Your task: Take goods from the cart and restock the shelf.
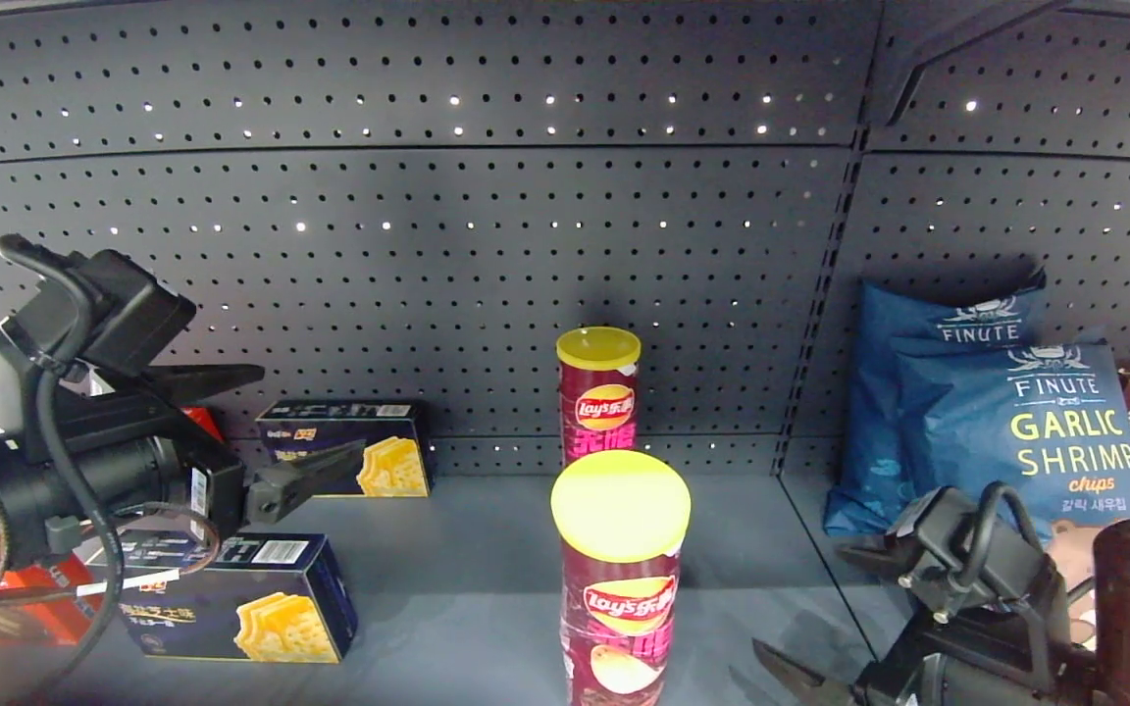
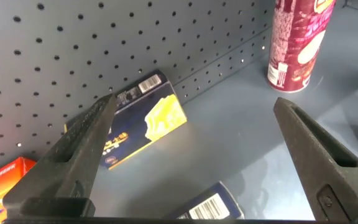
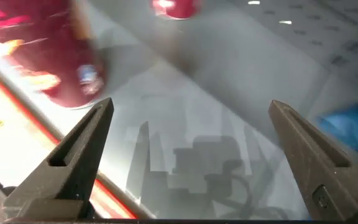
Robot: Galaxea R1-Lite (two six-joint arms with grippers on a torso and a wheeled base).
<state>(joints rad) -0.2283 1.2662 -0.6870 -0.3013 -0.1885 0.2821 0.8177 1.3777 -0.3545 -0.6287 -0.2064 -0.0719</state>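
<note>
I'm hovering the left gripper (image 1: 311, 409) and right gripper (image 1: 798, 598), both spread wide and empty, over the shelf (image 1: 467, 588) where two chip cans (image 1: 621, 579) are standing upright, one behind the other, so I'm reckoning on fetching more goods from the cart next.

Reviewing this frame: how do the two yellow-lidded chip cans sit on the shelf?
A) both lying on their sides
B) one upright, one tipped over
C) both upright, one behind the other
C: the front can and the rear can both stand upright on the shelf with lids up, the rear one nearer the pegboard.
</note>
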